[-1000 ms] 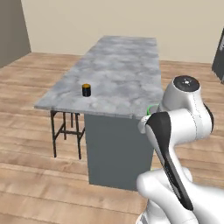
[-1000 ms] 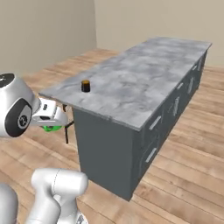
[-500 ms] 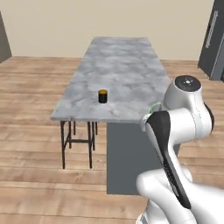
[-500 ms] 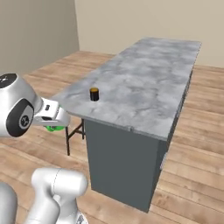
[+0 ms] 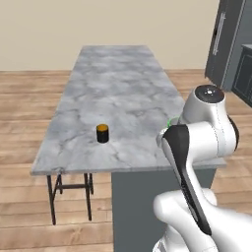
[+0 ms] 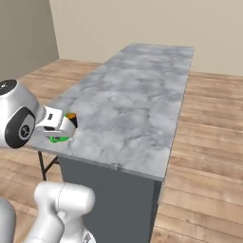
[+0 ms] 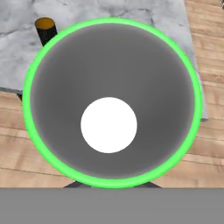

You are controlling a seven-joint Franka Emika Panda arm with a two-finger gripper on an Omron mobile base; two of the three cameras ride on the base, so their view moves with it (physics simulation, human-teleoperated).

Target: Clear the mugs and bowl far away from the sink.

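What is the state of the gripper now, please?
Gripper: shut on the green bowl, carried near the marble counter's edge.

So here's the layout from where I sit. A long counter (image 5: 123, 98) runs away from me in front of my base, with its near end just past my arm. One mug (image 5: 102, 133) stands upright on that near end, over toward the left edge, out on the overhang above a stool (image 5: 69, 189) tucked underneath. The bowl is in my gripper (image 6: 66, 127), held near the counter's near right corner, mouth facing my hand camera. From there the mug sits beyond its rim, up and left.
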